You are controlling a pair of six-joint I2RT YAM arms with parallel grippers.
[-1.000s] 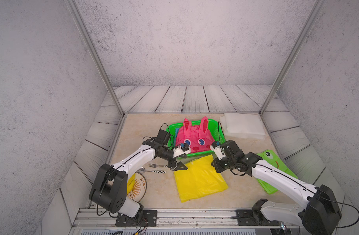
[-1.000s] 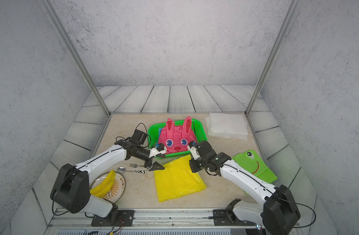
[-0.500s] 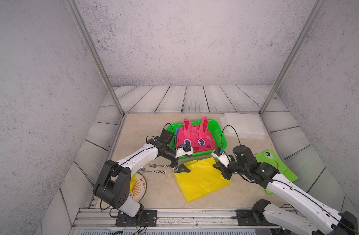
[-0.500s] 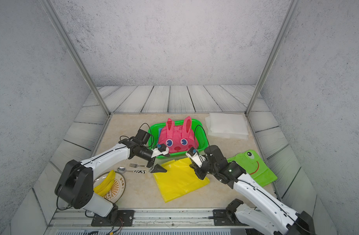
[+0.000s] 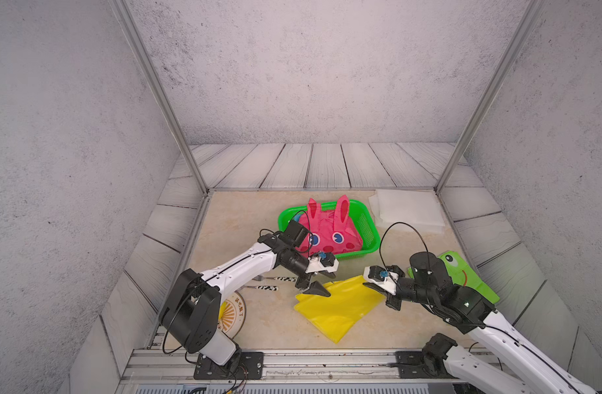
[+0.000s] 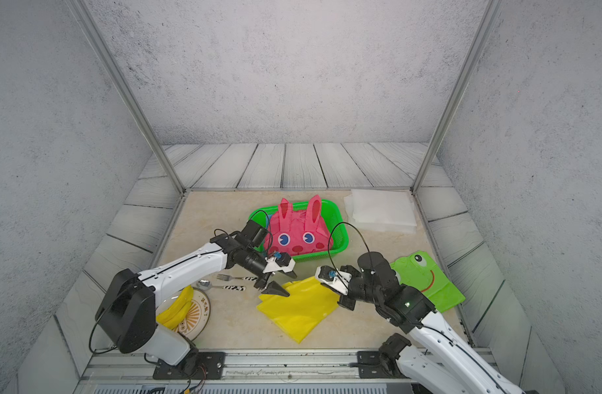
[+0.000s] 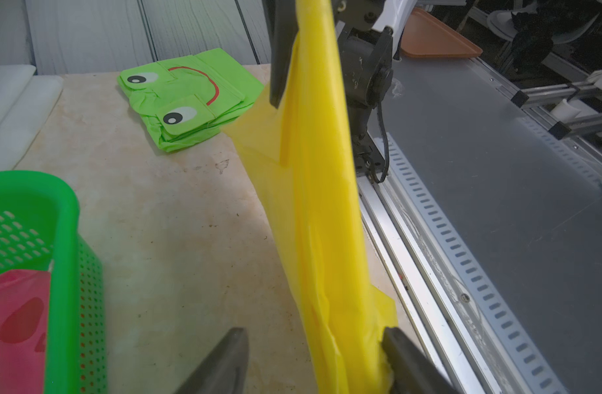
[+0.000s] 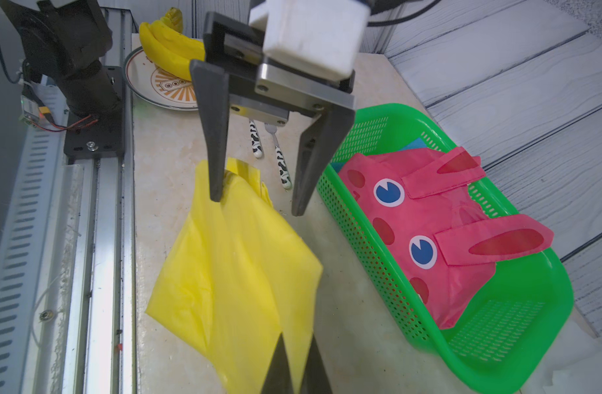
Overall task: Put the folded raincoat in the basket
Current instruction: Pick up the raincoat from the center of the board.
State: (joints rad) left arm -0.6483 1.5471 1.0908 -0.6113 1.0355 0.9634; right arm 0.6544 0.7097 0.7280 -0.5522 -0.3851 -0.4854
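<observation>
Both sets of jaws are at the yellow raincoat [image 5: 337,307], low in the middle of the frame in both top views. The right jaws are shut on one upper corner and hold it up off the bench [image 5: 245,221]. The left jaws stand open around the other upper corner. It touches one jaw but is not pinched.

So the job looks only partly done. Most of the yellow raincoat hangs above the bench, outside the green basket [image 5: 360,254], which sits just above it in the frame. A pink rabbit raincoat [image 5: 330,232] is already inside the basket. A green frog raincoat [image 5: 463,276] lies flat at the right.

I think the left jaws need to close next. Then both arms can lift the yellow raincoat and lower it into the basket.

The bench top is pale and looks like stone. On it are a fork [image 6: 231,278], a spoon [image 6: 221,286], a plate [image 6: 199,317] of bananas [image 6: 176,307], and white folded sheets [image 5: 408,211]. Grey planks and speckled grey walls stand around it.
</observation>
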